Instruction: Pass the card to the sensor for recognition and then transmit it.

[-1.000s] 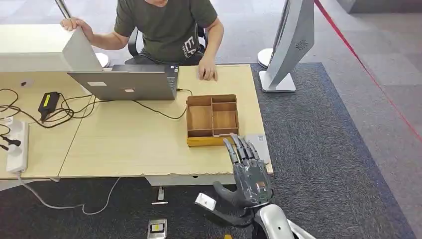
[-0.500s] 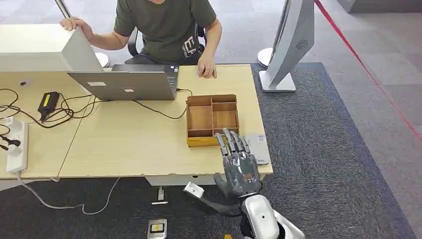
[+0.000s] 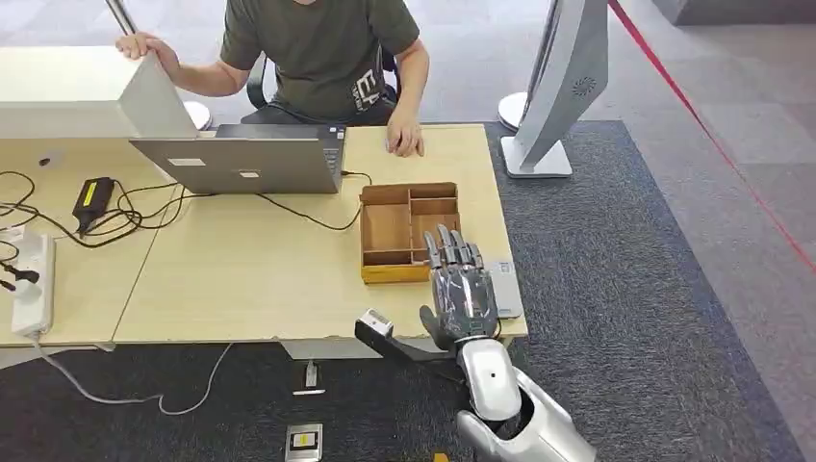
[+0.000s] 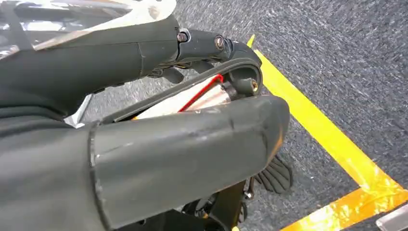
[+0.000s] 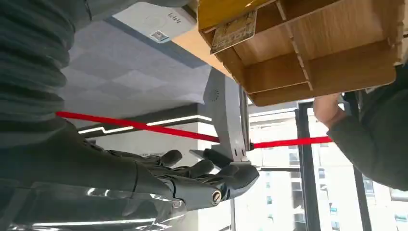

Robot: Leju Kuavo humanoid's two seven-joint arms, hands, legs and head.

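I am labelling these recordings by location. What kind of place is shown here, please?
Probably an office or a lab test area. A person sits at a wooden desk with an open laptop and cables, the floor is grey carpet, and a red barrier tape marks off the space.

no text is legible; shirt (image 3: 366,91) lettering and sensor (image 5: 156,21) code unreadable.

A person (image 3: 318,48) sits at the far side of the worktop (image 3: 241,279) behind an open laptop (image 3: 241,159); cables (image 3: 144,212) and a power strip (image 3: 34,284) lie left.
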